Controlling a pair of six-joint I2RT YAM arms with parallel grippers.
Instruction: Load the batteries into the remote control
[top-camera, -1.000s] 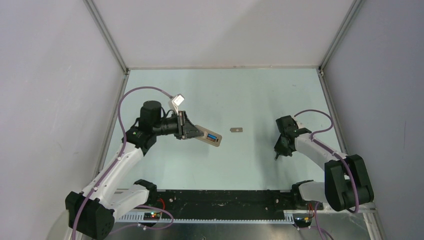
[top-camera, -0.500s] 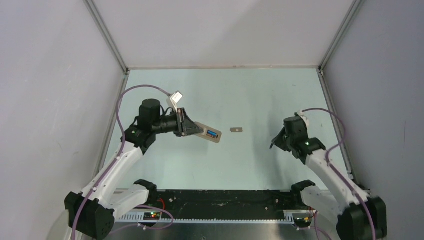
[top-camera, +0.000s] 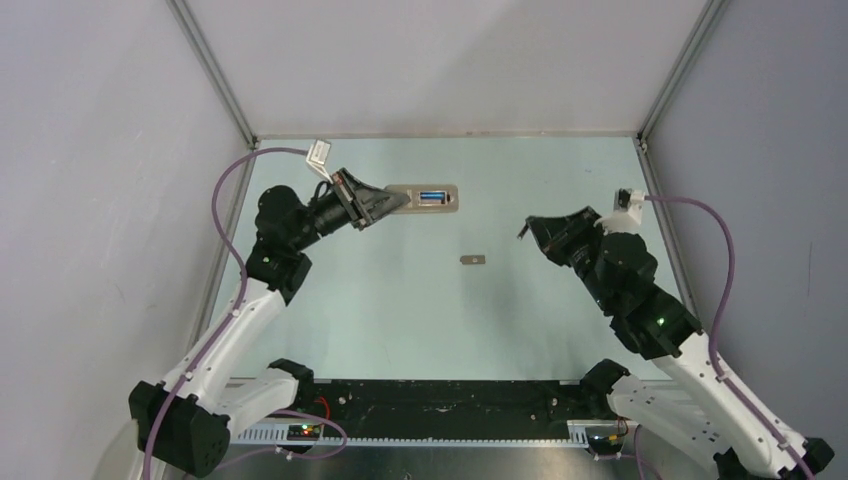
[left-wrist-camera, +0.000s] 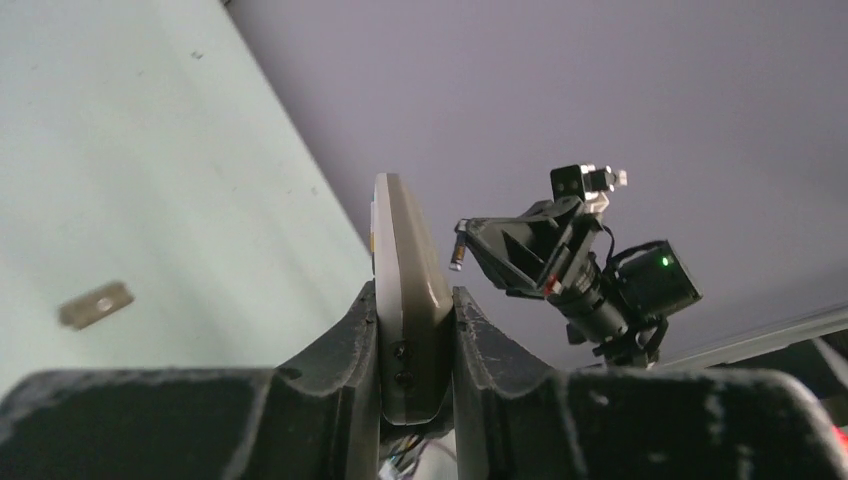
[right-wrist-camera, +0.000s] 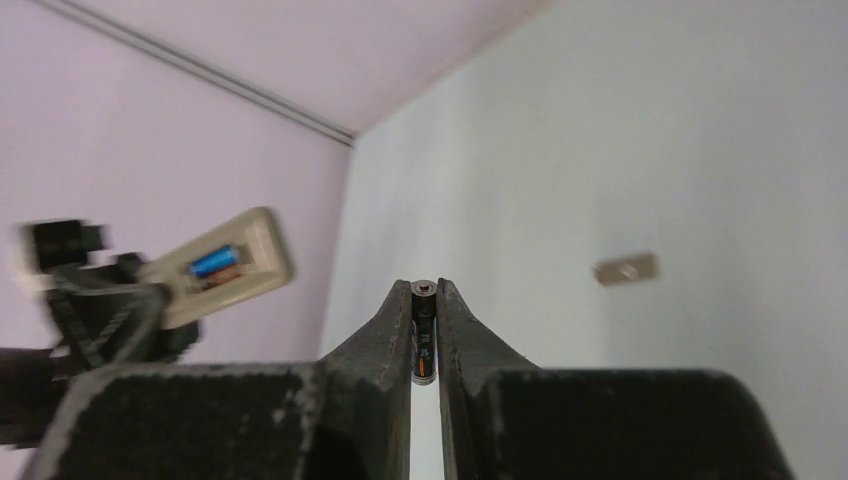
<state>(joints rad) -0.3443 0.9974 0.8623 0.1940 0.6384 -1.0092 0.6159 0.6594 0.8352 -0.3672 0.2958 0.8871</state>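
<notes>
Remote control (top-camera: 430, 197), overhead view: your left gripper (top-camera: 392, 203) clamps one end, long axis pointing right, blue battery (top-camera: 433, 197) seated. Your right gripper (top-camera: 527, 231) faces it, well apart. Left wrist view: remote stands edge-on between closed jaws. Right wrist view: fingers pinch the black battery (right-wrist-camera: 424, 338) lengthwise; the remote lies up-left of it.

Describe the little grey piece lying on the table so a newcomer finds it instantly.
Look at the pale green table in the overhead view. Near its middle lies a small flat grey rectangle. It alone rests on the surface; the left gripper holds the remote and the right gripper holds the dark battery.
</notes>
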